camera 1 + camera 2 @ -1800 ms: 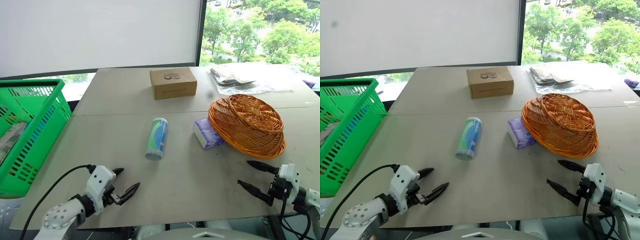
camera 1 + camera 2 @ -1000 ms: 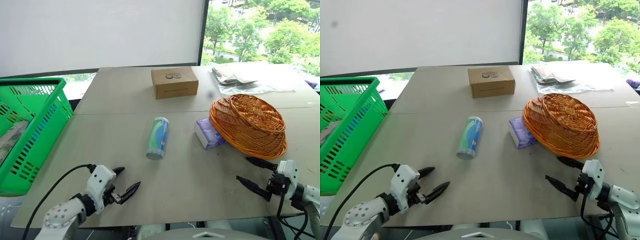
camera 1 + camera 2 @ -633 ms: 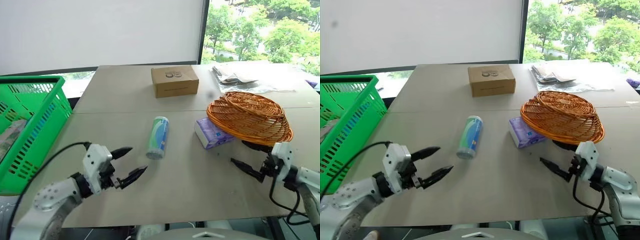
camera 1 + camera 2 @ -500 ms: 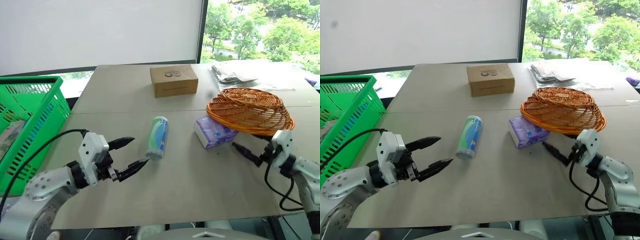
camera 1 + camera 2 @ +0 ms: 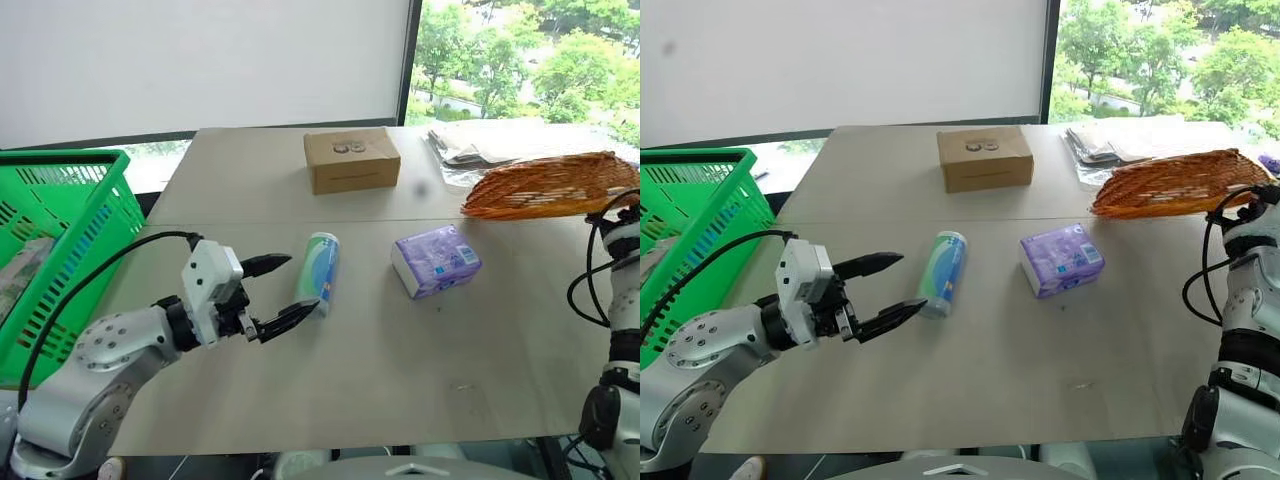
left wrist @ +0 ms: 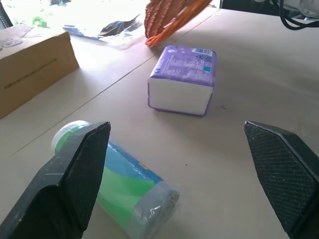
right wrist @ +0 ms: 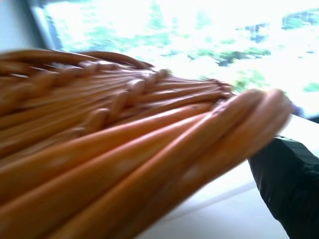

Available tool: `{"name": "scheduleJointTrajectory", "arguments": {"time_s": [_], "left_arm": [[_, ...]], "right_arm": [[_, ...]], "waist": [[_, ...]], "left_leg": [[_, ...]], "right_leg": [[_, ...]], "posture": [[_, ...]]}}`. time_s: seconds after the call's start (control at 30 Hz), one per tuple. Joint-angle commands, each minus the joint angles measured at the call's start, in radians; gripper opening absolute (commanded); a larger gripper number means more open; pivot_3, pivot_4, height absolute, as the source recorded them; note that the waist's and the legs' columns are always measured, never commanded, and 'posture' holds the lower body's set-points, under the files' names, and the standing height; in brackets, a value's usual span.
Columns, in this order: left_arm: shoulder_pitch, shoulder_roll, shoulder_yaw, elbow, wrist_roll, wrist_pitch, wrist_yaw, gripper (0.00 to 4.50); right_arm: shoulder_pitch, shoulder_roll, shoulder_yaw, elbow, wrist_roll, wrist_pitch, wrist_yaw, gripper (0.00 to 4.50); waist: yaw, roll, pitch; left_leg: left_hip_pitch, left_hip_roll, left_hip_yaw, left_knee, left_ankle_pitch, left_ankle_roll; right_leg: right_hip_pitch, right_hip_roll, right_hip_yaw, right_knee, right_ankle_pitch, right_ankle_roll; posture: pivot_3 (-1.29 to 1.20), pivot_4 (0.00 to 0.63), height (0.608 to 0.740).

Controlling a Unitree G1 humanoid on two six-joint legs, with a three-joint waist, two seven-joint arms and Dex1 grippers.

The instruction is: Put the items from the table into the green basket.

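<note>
Our left gripper point(image 5: 272, 295) hangs spread and empty just beside the blue-and-green container point(image 5: 317, 274), which lies mid-counter. Our right gripper's point(image 7: 284, 186) spread fingers carry the tilted wicker basket point(image 5: 548, 186) at the counter's point(image 5: 400, 350) right edge. The purple tissue pack point(image 5: 436, 259) lies uncovered. Neither item is in the green basket point(image 5: 60, 250) yet; both remain to be moved.

Table point(image 5: 360, 380): container point(image 5: 317, 273) lying on its side near the centre; tissue pack point(image 5: 436, 259) to its right, apart from it; cardboard box point(image 5: 352, 160) behind both, beyond the seam. Wicker basket point(image 5: 548, 186) far right, tilted, lifted. Green basket point(image 5: 62, 230) off the table's left edge. Papers point(image 5: 478, 142) at far right rear.
</note>
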Motion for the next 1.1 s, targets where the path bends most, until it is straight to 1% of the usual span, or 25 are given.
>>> {"name": "scheduleJointTrajectory", "arguments": {"time_s": [0.03,0.07,0.1,0.13,0.2,0.23,0.3,0.33,0.4,0.43,0.47,0.5,0.53,0.57,0.6,0.63,0.67,0.7,0.73,0.77,0.83,0.9,1.0,1.1], "left_arm": [[-0.019,-0.004,-0.005,-0.039,0.002,0.002,0.023,4.43],[-0.019,-0.004,-0.011,-0.042,0.003,0.003,0.028,4.43],[-0.018,-0.004,-0.016,-0.043,0.007,0.003,0.031,4.43],[-0.017,-0.005,-0.020,-0.046,0.009,0.003,0.034,4.43],[-0.016,-0.006,-0.024,-0.048,0.009,0.004,0.038,4.43],[-0.017,-0.007,-0.025,-0.049,0.009,0.005,0.040,4.43],[-0.019,-0.007,-0.030,-0.049,0.012,0.006,0.043,4.43],[-0.023,-0.009,-0.033,-0.048,0.011,0.008,0.045,4.43],[-0.033,-0.012,-0.039,-0.043,0.012,0.009,0.047,4.43],[-0.038,-0.015,-0.045,-0.041,0.013,0.011,0.047,4.43],[-0.043,-0.017,-0.049,-0.039,0.014,0.011,0.048,4.43],[-0.049,-0.020,-0.057,-0.036,0.017,0.012,0.048,4.43],[-0.054,-0.022,-0.063,-0.034,0.019,0.011,0.047,4.43],[-0.060,-0.024,-0.068,-0.031,0.021,0.012,0.047,4.43],[-0.065,-0.025,-0.070,-0.030,0.023,0.013,0.047,4.43],[-0.071,-0.026,-0.072,-0.028,0.023,0.014,0.047,4.43],[-0.077,-0.028,-0.075,-0.025,0.025,0.015,0.046,4.43],[-0.080,-0.028,-0.077,-0.023,0.026,0.014,0.046,4.43],[-0.082,-0.028,-0.078,-0.022,0.027,0.014,0.045,4.43],[-0.083,-0.029,-0.079,-0.021,0.028,0.014,0.045,4.43],[-0.081,-0.031,-0.076,-0.024,0.028,0.015,0.048,4.43],[-0.080,-0.034,-0.074,-0.025,0.028,0.016,0.053,4.43],[-0.069,-0.036,-0.073,-0.032,0.029,0.016,0.058,4.43],[-0.062,-0.036,-0.072,-0.031,0.029,0.015,0.058,4.43]], "right_arm": [[-0.012,-0.055,-0.042,0.080,-0.047,0.088,-0.175,4.50],[0.011,-0.068,-0.042,0.100,-0.057,0.149,-0.200,4.50],[0.054,-0.095,0.005,0.099,-0.076,0.260,-0.155,4.50],[0.110,-0.115,0.058,0.070,-0.085,0.328,-0.068,4.50],[0.216,-0.143,0.149,-0.021,-0.083,0.383,0.125,4.50],[0.294,-0.181,0.218,-0.098,-0.071,0.440,0.254,4.50],[0.475,-0.282,0.346,-0.295,-0.019,0.530,0.528,4.50],[0.538,-0.314,0.373,-0.372,-0.009,0.536,0.592,4.50],[0.568,-0.308,0.336,-0.464,0.056,0.560,0.627,4.50],[0.552,-0.276,0.286,-0.508,0.136,0.620,0.621,4.50],[0.528,-0.240,0.237,-0.534,0.200,0.661,0.609,4.50],[0.474,-0.182,0.172,-0.531,0.246,0.660,0.554,4.50],[0.393,-0.118,0.083,-0.492,0.292,0.683,0.439,4.50],[0.312,-0.069,-0.001,-0.436,0.330,0.697,0.329,4.50],[0.236,-0.037,-0.078,-0.370,0.349,0.676,0.222,4.50],[0.180,-0.032,-0.127,-0.294,0.322,0.609,0.136,4.50],[0.131,-0.036,-0.169,-0.222,0.290,0.539,0.045,4.50],[0.107,-0.049,-0.182,-0.176,0.263,0.504,-0.003,4.50],[0.089,-0.058,-0.189,-0.144,0.243,0.488,-0.029,4.50],[0.082,-0.065,-0.182,-0.127,0.227,0.476,-0.032,4.50],[0.110,-0.078,-0.103,-0.134,0.152,0.433,0.010,4.50],[0.118,-0.065,-0.070,-0.156,0.114,0.374,0.029,4.50],[0.092,-0.036,-0.083,-0.173,0.097,0.303,-0.008,4.50],[0.090,-0.019,-0.073,-0.204,0.096,0.286,0.012,4.50]], "waist": [[-0.004,0.000,0.000],[-0.006,0.001,0.000],[-0.005,0.001,0.000],[-0.004,0.001,0.000],[-0.002,0.001,0.000],[-0.003,0.003,-0.001],[-0.007,0.003,-0.001],[-0.007,0.000,-0.003],[-0.016,-0.013,-0.007],[-0.025,-0.018,-0.007],[-0.031,-0.019,-0.005],[-0.039,-0.019,-0.001],[-0.041,-0.019,0.001],[-0.051,-0.015,0.008],[-0.054,-0.012,0.011],[-0.054,-0.006,0.016],[-0.052,0.003,0.019],[-0.043,0.007,0.020],[-0.037,0.010,0.018],[-0.027,0.008,0.018],[-0.022,0.006,0.017],[-0.025,0.006,0.016],[-0.031,0.008,0.017],[-0.029,0.008,0.018]], "left_leg": [[0.000,0.000,0.000,0.000,0.000,0.000],[0.001,0.000,0.001,0.000,0.000,0.000],[0.001,0.000,0.001,0.000,0.000,0.000],[0.001,0.000,0.001,0.000,0.000,0.000],[0.000,0.000,0.001,0.000,0.000,0.000],[0.000,0.000,0.000,0.000,0.000,0.000],[0.003,0.001,0.000,-0.001,-0.001,0.002],[0.003,0.002,-0.001,-0.001,-0.001,0.002],[0.005,0.007,-0.003,-0.002,-0.001,0.002],[0.005,0.014,-0.003,-0.002,-0.001,0.002],[0.005,0.017,-0.004,-0.001,-0.001,0.001],[0.006,0.018,-0.003,-0.001,-0.001,0.001],[0.010,0.018,-0.004,-0.001,-0.001,0.001],[0.012,0.018,-0.005,-0.001,-0.001,0.001],[0.018,0.018,-0.007,-0.001,-0.001,0.001],[0.019,0.017,-0.010,0.000,-0.002,-0.001],[0.019,0.014,-0.012,0.002,-0.004,-0.003],[0.021,0.008,-0.010,0.000,-0.001,0.001],[0.017,0.002,-0.009,0.002,-0.001,0.001],[0.015,0.000,-0.009,0.000,0.000,0.001],[0.007,-0.001,-0.008,-0.001,-0.001,0.001],[-0.001,0.000,-0.009,-0.001,-0.002,0.002],[-0.001,0.000,-0.009,-0.003,-0.006,0.007],[0.001,0.000,-0.006,-0.004,-0.006,0.007]], "right_leg": [[0.000,0.000,0.001,0.000,0.000,0.000],[0.000,0.000,0.001,0.000,0.000,0.000],[0.000,0.000,0.002,0.000,0.000,0.000],[0.000,0.000,0.003,0.000,0.000,0.000],[0.000,0.000,0.003,-0.001,0.000,0.000],[0.000,0.001,0.003,-0.001,0.000,0.000],[0.002,0.002,0.002,0.000,-0.003,0.004],[0.002,0.002,0.001,0.000,-0.003,0.004],[0.004,0.006,0.001,0.000,-0.004,0.004],[0.005,0.010,0.000,-0.001,-0.004,0.003],[0.007,0.014,-0.001,-0.001,-0.003,0.002],[0.007,0.016,-0.001,-0.001,-0.002,0.000],[0.008,0.018,0.001,0.000,0.001,-0.004],[0.009,0.018,0.002,0.000,0.001,-0.004],[0.013,0.017,0.002,0.000,0.001,-0.004],[0.013,0.018,0.003,0.000,0.001,-0.004],[0.013,0.018,0.002,-0.001,0.001,-0.004],[0.010,0.018,0.007,0.002,0.001,-0.004],[0.007,0.018,0.011,0.004,0.002,-0.003],[0.006,0.017,0.012,0.004,0.001,-0.002],[0.002,0.017,0.012,0.001,-0.001,0.000],[-0.003,0.016,0.013,-0.002,0.003,0.001],[-0.004,0.016,0.021,-0.003,0.002,0.003],[-0.005,0.015,0.024,-0.003,0.002,0.004]], "posture": [[0.16,0.033,0.740],[0.16,0.033,0.740],[0.16,0.033,0.740],[0.15,0.037,0.740],[0.15,0.037,0.740],[0.15,0.041,0.740],[0.15,0.042,0.740],[0.14,0.045,0.740],[0.14,0.046,0.740],[0.13,0.045,0.740],[0.13,0.045,0.740],[0.13,0.045,0.740],[0.13,0.046,0.740],[0.13,0.046,0.740],[0.13,0.045,0.740],[0.13,0.045,0.740],[0.13,0.045,0.740],[0.13,0.046,0.740],[0.13,0.046,0.740],[0.13,0.046,0.740],[0.13,0.051,0.740],[0.13,0.051,0.740],[0.13,0.059,0.740],[0.13,0.062,0.740]]}}
